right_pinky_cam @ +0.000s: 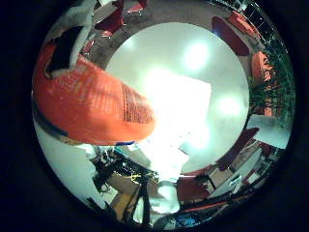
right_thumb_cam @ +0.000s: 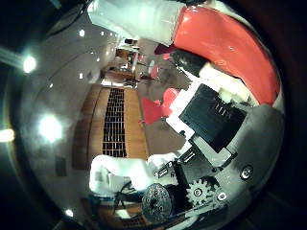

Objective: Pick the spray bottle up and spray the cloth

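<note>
Orange spray bottle [right_pinky_cam: 91, 104] sits gripped in the hand's [right_thumb_cam: 216, 120] curled fingers above a round table [right_pinky_cam: 227, 72].

Blown-out glare on the round table [right_pinky_cam: 227, 63], dark warped edges.

Lounge: red chairs [right_pinky_cam: 239, 29], round table [right_pinky_cam: 231, 72]

orange spray bottle [right_pinky_cam: 91, 104] close against palm, round white table [right_pinky_cam: 227, 77] open beyond, cloth [right_pinky_cam: 181, 108] hanging from the other hand
</note>
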Motion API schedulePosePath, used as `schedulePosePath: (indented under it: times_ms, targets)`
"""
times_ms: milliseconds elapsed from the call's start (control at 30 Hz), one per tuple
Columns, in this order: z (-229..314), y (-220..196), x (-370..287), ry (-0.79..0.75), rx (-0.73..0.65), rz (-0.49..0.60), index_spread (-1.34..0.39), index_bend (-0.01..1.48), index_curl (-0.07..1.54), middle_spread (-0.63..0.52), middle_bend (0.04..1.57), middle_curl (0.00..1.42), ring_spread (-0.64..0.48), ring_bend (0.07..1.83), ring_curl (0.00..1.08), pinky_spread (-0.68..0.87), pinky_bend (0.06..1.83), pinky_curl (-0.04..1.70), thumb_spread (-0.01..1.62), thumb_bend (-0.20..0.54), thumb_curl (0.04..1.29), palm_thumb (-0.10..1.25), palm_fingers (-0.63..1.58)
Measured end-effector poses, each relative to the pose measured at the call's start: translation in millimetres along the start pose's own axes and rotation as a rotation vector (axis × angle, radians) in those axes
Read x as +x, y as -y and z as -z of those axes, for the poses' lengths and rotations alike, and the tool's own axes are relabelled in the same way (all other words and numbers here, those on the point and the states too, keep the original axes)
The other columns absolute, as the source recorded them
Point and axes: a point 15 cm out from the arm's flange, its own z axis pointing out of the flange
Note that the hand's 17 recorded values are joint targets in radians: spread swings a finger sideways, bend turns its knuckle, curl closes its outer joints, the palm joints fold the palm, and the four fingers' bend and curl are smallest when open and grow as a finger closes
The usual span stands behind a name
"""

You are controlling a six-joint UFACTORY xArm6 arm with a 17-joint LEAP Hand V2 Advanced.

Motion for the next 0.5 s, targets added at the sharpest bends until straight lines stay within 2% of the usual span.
schedulePosePath:
  times_ms: [267, 500]
  targets:
    - [-88.9, -21.5, 26.6, 0.118, 0.053, 0.071, -0.20, 1.14, 0.71, -0.07, 1.36, 0.59, -0.15, 1.48, 0.56, -0.24, 0.99, 1.30, 0.90, -0.015, 0.81, 1.05, 1.20]
    - [-135.8, -46.9, 39.0, 0.215, 0.094, 0.106, -0.20, 1.13, 0.71, -0.07, 1.36, 0.58, -0.15, 1.47, 0.56, -0.23, 0.99, 1.30, 0.89, -0.015, 0.82, 1.05, 1.21]
